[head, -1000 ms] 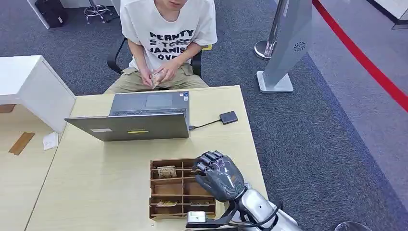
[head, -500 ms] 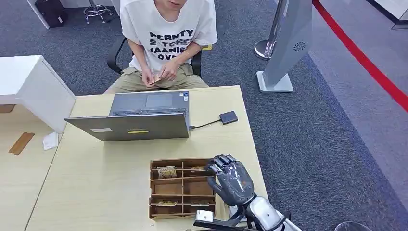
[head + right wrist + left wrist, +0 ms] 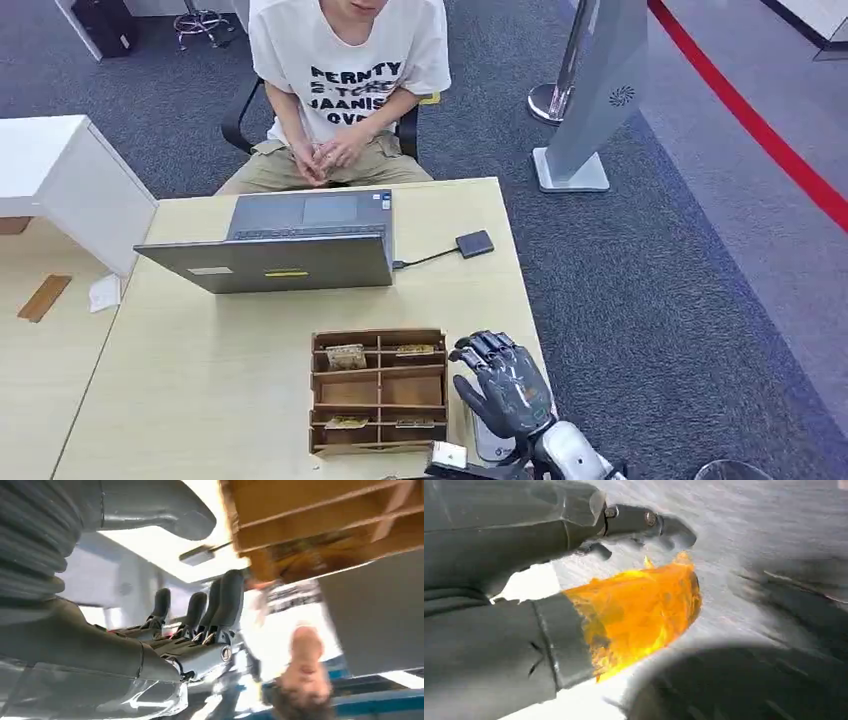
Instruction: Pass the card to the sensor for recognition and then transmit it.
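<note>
Right hand [image 3: 505, 385] has slid off the wooden card tray [image 3: 378, 391] to its right edge, fingers loosely spread, holding nothing. Cards [image 3: 346, 356] lie in the tray's compartments; sensor [image 3: 476, 244] sits well beyond the tray. Left hand [image 3: 574, 575]: grasp cannot be judged. Risk: drifting further from the tray, no card gets picked.

Right hand [image 3: 503, 385] raised, fingers apart, just beside wooden tray [image 3: 379, 390] on counter [image 3: 200, 350], apparently empty.
</note>
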